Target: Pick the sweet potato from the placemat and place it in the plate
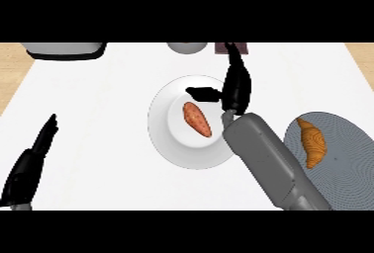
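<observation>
The sweet potato (196, 119) is seen lying in the plate (169, 143), just left of the open, empty right hand (235, 86); the left hand (33, 158) is held straight-fingered.

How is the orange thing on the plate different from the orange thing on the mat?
The sweet potato lies on the white plate; the croissant lies on the grey-blue placemat. The sweet potato is reddish-orange, smooth and spindle-shaped; the croissant is golden-brown, ridged and slightly curved. The sweet potato sits just beside the right hand; the croissant lies farther out, past the forearm. Both are long and narrow.
</observation>
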`<action>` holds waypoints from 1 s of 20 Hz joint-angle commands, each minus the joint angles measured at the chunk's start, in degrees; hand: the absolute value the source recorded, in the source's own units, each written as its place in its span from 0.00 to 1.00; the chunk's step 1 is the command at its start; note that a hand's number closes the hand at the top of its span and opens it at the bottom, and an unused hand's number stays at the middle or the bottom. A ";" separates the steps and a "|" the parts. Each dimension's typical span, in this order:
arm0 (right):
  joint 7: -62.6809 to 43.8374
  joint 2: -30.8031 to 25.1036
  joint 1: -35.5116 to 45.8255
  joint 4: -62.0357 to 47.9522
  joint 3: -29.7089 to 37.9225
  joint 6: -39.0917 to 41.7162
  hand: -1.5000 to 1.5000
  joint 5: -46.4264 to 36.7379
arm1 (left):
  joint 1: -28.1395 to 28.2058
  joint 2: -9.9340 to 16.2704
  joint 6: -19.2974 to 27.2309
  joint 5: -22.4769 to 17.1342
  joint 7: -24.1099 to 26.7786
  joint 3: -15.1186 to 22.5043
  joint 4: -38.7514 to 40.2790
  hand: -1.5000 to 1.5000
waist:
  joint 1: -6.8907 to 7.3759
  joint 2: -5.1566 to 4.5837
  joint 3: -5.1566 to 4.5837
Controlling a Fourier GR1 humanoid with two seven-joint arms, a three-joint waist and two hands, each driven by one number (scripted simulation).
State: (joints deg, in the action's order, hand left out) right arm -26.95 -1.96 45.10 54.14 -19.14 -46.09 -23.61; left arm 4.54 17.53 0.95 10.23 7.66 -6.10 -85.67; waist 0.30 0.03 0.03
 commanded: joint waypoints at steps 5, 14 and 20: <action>12.34 -5.86 -16.24 20.88 7.53 1.19 0.00 11.97 | -0.42 1.94 -2.62 -2.14 -1.92 -2.30 -1.54 0.50 | -1.21 0.21 0.07; 32.02 -17.01 -37.86 33.74 17.12 18.55 0.00 26.09 | 2.39 -0.53 -1.03 0.40 -0.28 -1.04 -2.02 0.50 | -1.05 0.14 0.01; 35.25 -17.55 -40.20 31.68 22.76 24.03 0.00 26.76 | -1.49 -1.70 -2.00 1.69 0.80 -1.80 2.18 0.50 | -0.45 0.00 -0.03</action>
State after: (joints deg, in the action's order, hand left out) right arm 5.96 -18.55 9.00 84.31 1.17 -25.55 2.43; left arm 5.23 16.31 -0.30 11.29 8.24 -7.68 -85.52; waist -0.24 0.06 0.02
